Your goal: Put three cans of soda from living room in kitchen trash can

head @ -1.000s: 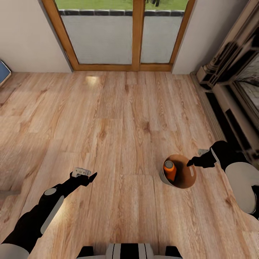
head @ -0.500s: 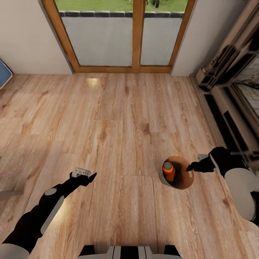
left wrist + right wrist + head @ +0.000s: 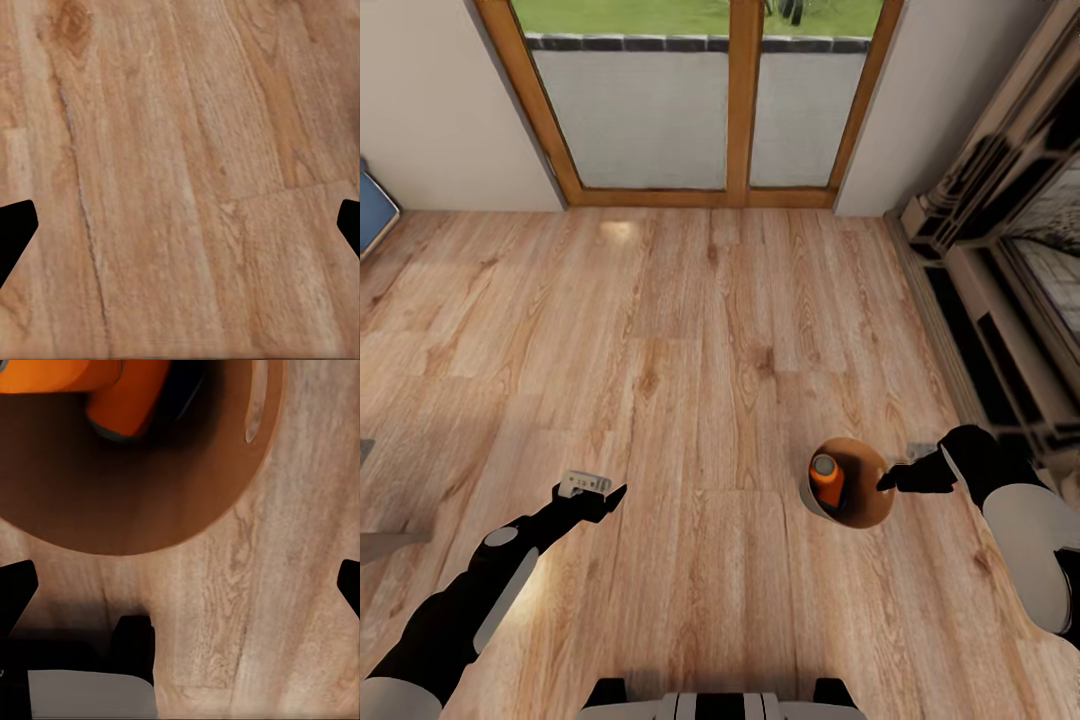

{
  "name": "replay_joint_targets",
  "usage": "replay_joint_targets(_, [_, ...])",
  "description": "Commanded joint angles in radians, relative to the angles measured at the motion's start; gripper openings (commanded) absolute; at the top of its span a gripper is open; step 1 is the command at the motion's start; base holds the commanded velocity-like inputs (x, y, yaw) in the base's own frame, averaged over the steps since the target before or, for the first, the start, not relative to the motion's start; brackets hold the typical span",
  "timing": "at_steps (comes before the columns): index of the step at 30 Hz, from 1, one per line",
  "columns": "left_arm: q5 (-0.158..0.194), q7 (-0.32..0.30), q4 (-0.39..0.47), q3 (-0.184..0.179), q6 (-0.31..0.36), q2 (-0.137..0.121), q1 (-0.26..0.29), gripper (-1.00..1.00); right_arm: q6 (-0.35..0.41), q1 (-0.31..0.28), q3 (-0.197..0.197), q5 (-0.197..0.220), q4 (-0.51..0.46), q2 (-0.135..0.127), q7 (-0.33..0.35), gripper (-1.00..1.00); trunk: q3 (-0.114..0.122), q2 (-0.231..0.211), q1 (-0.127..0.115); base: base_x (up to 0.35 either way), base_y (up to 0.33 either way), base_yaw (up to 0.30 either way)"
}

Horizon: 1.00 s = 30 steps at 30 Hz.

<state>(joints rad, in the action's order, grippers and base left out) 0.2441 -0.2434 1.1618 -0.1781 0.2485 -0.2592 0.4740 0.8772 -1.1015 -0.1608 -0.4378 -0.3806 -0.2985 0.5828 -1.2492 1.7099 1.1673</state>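
Note:
The trash can [image 3: 872, 508], dark grey outside and coppery brown inside, stands on the wood floor of the living room. An orange soda can [image 3: 826, 479] leans inside it. In the right wrist view, two orange cans [image 3: 131, 397] [image 3: 52, 375] lie in the bin's brown interior [image 3: 135, 487]. My right gripper [image 3: 888, 484] hovers just beside the bin's rim, open and holding nothing. Off to the left, my left gripper [image 3: 610, 493] is also open above bare floor [image 3: 180, 187].
Wood-framed glass doors [image 3: 740, 100] close the far wall. A stone fireplace [image 3: 1010, 280] runs along the right side. A blue sofa corner [image 3: 372, 210] pokes in at the far left. Open plank floor lies between my arms.
The whole picture has drifted slightly, so the camera moved. My right gripper slid a little along the bin's rim toward me. The cans and left arm have kept their places.

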Motion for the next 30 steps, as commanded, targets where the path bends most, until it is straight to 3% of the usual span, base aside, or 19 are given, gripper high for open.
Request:
replay_joint_targets(1, [0.000,0.002,-0.002,0.000,0.000,0.000,0.000,1.00,-0.001,0.007,0.001,0.001,0.000,0.000,0.000,1.00,0.003,-0.007,-0.004,0.000,0.000,0.000])
replay_joint_targets(11, [0.002,0.032,-0.011,0.001,-0.005,0.000,0.000,1.00,-0.003,0.038,-0.001,0.002,-0.029,0.012,0.001,1.00,0.035,-0.077,-0.042,0.000,0.000,0.000])
replay_joint_targets(20, [0.005,0.047,-0.083,0.002,-0.014,0.002,0.000,1.00,0.000,0.190,0.005,0.004,-0.235,0.015,0.009,1.00,0.063,-0.140,-0.077,0.000,0.000,0.000])
replay_joint_targets(30, [0.006,0.048,-0.147,0.004,-0.021,0.020,0.000,1.00,0.000,0.273,0.005,0.005,-0.299,0.034,0.012,1.00,0.094,-0.210,-0.115,0.000,0.000,0.000])
